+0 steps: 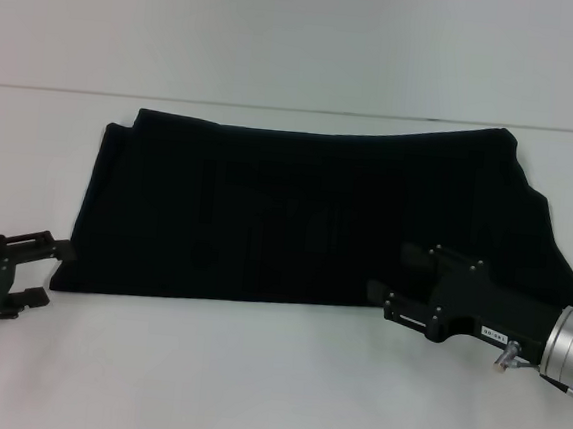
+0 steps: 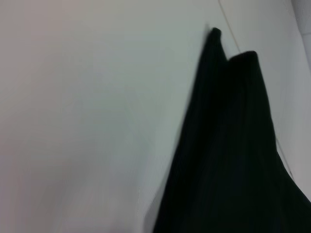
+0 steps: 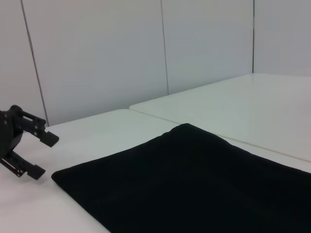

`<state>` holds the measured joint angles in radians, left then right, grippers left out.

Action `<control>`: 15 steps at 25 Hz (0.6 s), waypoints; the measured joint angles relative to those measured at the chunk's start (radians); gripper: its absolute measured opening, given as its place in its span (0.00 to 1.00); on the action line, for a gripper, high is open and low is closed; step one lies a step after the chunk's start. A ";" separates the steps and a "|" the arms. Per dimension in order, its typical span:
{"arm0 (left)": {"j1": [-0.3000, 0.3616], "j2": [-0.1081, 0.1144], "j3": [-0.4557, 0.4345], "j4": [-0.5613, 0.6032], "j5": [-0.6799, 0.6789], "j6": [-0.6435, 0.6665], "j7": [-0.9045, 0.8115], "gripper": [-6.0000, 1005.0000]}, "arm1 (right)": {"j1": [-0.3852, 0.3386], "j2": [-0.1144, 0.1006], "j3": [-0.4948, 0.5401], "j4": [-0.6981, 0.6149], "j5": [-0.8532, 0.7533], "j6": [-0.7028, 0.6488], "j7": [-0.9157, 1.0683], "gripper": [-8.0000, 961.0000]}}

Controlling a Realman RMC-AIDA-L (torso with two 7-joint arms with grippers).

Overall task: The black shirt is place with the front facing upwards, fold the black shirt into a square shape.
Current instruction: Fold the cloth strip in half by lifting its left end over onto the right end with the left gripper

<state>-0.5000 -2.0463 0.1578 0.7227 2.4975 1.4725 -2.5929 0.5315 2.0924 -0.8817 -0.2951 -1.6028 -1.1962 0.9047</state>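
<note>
Black cloth is filling the middle of the head view: the large plain black cotton T-shirt [image 1: 311,217] is lying flat on the pale white tabletop [image 1: 273,374] as a wide band, wider than it is deep, with no lettering showing. That shape suggests it is already folded lengthwise and still needs its ends brought together to make a square. The left gripper [image 1: 8,273] is sitting low at the shirt's near corner on that side, its jaws standing apart with nothing between them, the cloth edge just beyond their tips. The right gripper [image 1: 384,301] is reaching over the opposite near edge, its dark body blending with the fabric, but its jaws are apart. Both seem to be lining up on the ends of one edge so the cloth can be lifted evenly.

In the left wrist view, the shirt [image 2: 233,160] is running ahead as a dark wedge with two layered corners at its far end, the bare tabletop [image 2: 87,121] beside it; no fingers are showing.

In the right wrist view, the shirt [image 3: 194,184] is spreading flat ahead, and beyond its far corner the left gripper [image 3: 41,155] is waiting with its two fingers parted, apart from the cloth.
</note>
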 joint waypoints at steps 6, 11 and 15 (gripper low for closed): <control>-0.006 0.001 0.000 -0.026 0.000 -0.041 -0.018 0.82 | 0.004 0.000 0.000 0.001 0.000 0.000 0.000 0.80; -0.008 0.001 -0.001 -0.040 -0.001 -0.056 -0.024 0.82 | 0.005 0.001 0.000 0.001 0.000 0.001 0.000 0.80; -0.011 0.002 0.005 -0.040 0.002 -0.066 -0.033 0.81 | 0.006 0.001 0.000 0.002 0.000 0.001 0.002 0.80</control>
<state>-0.5112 -2.0447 0.1630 0.6826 2.4992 1.4069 -2.6259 0.5373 2.0935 -0.8820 -0.2933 -1.6030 -1.1949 0.9063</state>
